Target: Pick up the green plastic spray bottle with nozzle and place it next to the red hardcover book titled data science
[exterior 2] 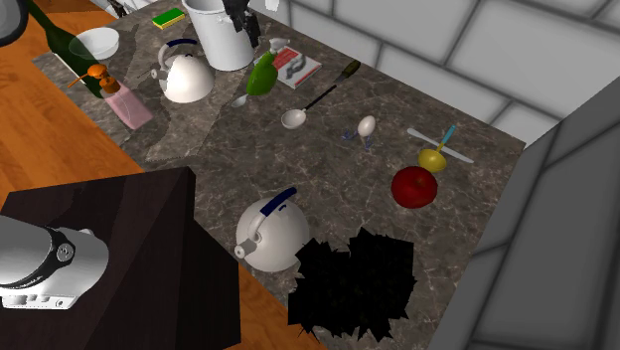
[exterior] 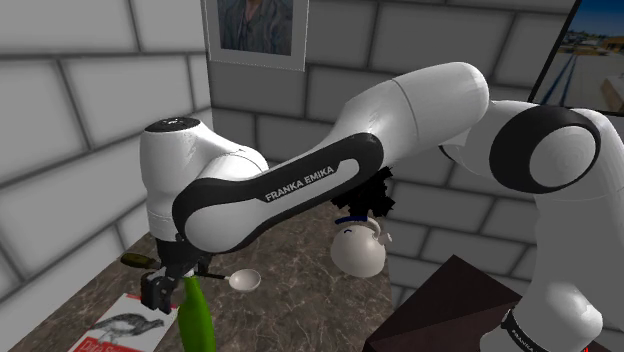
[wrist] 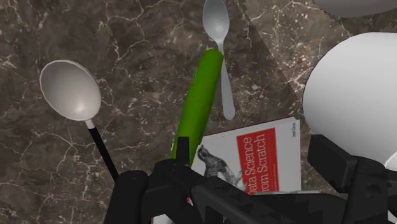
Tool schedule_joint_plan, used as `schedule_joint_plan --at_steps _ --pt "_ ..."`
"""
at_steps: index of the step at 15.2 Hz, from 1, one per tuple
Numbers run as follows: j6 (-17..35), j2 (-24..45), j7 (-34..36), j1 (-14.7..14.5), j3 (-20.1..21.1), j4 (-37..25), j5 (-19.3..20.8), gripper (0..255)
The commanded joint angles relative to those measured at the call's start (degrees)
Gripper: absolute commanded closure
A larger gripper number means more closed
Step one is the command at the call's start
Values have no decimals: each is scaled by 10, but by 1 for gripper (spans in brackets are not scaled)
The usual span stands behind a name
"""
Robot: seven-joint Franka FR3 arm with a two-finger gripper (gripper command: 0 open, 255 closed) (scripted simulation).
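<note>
Fingers of the hand (exterior: 165, 290) were open at the upper end of the green spray bottle (exterior: 197, 315), which leaned tilted below it, above the dark marble bench (exterior: 300, 305). In the shoulder view the white-and-red book (exterior: 125, 328), "Data Science from Scratch", lay at eight o'clock from the bottle, just beside it. A ladle (exterior: 243, 281) lay at two o'clock, and a white kettle (exterior: 357, 248) stood farther that way.
</note>
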State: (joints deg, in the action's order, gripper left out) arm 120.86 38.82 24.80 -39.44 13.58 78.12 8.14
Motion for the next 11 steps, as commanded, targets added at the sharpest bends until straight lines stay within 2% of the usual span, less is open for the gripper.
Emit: schedule_joint_plan --at_steps 1,3,11 --pt "-24 -13 -2 1 2 -12 -3 0" --pt "-49 -27 -4 2 4 -23 -6 0" --pt "-49 -27 -4 2 4 -23 -6 0"
